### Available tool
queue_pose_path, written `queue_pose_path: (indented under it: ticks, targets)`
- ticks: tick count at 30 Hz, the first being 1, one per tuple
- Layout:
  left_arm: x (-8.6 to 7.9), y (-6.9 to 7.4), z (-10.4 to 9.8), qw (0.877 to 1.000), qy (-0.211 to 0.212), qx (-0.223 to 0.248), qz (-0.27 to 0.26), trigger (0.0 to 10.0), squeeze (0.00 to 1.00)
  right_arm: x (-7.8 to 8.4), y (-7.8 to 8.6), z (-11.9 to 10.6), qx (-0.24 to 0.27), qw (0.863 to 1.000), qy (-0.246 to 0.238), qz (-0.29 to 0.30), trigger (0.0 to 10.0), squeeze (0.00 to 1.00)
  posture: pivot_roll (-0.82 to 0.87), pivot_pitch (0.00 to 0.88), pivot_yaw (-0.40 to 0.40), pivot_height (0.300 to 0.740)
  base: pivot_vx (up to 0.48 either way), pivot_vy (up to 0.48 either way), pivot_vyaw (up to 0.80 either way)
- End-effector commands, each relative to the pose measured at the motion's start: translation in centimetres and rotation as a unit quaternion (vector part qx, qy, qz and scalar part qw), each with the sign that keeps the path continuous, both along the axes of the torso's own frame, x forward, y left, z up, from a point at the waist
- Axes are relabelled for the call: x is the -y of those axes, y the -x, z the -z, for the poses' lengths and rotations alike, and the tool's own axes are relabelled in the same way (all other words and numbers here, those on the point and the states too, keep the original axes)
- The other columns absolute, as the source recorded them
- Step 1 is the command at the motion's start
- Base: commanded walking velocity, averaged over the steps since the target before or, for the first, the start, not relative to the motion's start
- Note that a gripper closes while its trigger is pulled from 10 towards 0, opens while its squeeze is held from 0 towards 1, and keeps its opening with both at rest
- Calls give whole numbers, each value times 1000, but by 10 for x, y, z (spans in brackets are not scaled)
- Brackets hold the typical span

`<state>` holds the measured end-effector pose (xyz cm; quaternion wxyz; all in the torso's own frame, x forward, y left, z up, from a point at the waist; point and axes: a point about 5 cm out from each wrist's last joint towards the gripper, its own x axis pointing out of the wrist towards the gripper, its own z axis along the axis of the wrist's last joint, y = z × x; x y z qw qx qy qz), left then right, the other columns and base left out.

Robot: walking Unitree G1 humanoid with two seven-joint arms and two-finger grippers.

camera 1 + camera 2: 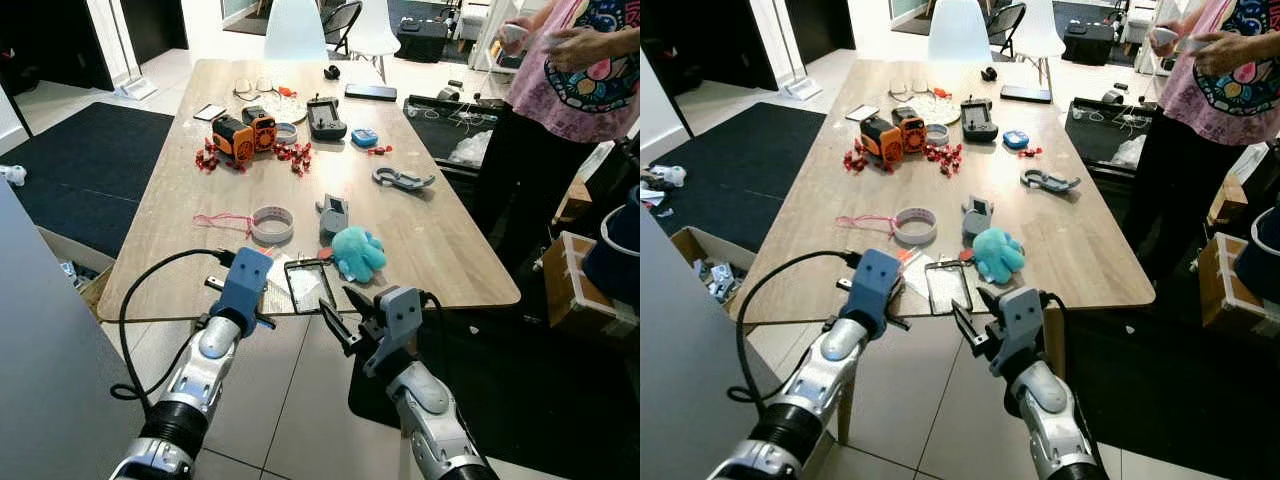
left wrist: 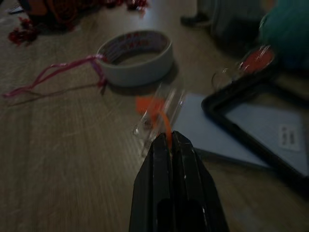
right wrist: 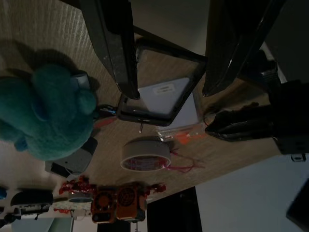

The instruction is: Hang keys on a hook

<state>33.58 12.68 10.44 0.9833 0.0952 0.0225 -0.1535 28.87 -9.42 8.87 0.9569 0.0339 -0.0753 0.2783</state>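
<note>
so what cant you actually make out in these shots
- Keys: a red tag on a ring by the black frame, blurred in the left wrist view.
- Hook: cannot be made out in the wrist views.
- Left gripper: fingers together on something orange, too dark to name.
- Person: cut off by the top edge.

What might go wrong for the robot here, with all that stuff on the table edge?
The left gripper is shut near an orange strip on a clear tag; pulling may drag the black frame off the table edge. The open right gripper hangs near the teal plush and might knock it.
</note>
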Motion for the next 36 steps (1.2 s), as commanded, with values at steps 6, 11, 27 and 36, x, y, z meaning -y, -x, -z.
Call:
queue_pose_path:
  ticks: [6,11,27,36]
  targets:
    - [-4,9,-47,976,178,84,95,0,0,2,2,2,-3,1000,1,2,10000,0,36,88,-21,740,0,0,0]
    - [-22,13,-74,950,255,135,115,0,0,0,2,3,-3,1000,-1,-1,10000,0,41,91,-24,740,0,0,0]
    - [-28,54,-83,885,298,71,351,0,0,-4,7,-2,11,1000,-11,-26,10000,0,37,93,-27,740,0,0,0]
    - [-38,74,-68,877,256,-8,406,0,0,-5,9,0,10,999,-10,-31,10000,0,38,92,-29,740,0,0,0]
